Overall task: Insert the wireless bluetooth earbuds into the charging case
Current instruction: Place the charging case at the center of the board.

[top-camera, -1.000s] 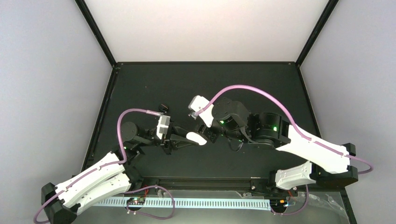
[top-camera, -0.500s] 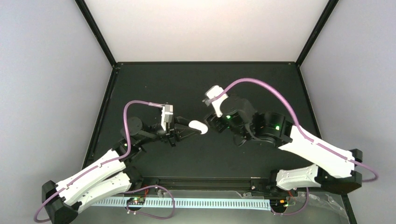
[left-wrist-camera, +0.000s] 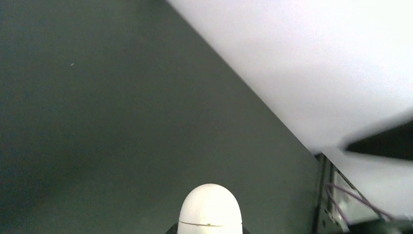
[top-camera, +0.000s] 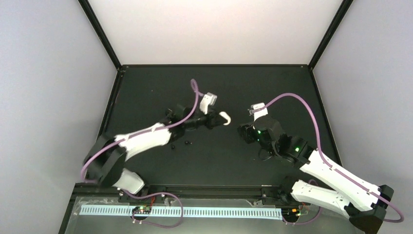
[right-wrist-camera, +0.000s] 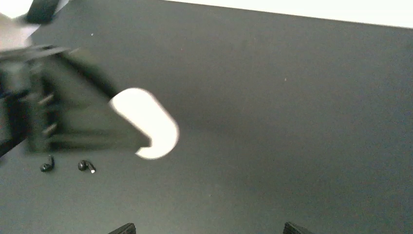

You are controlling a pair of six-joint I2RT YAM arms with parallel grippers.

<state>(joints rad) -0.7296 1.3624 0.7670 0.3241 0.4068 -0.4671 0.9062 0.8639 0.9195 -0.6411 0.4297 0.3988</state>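
My right gripper (top-camera: 241, 133) has just opened wide and drawn back from the charging case (top-camera: 225, 117), so my left gripper (top-camera: 218, 119) alone clamps it, apparently still closed, while the earbuds (right-wrist-camera: 85, 166) wait on the table to the near left of the case.

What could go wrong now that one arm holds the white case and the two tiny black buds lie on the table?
The left gripper pinches only one end of the charging case, so it might slip or twist. The earbuds are tiny and lie loose beside the left arm, so a sweep could knock them away.
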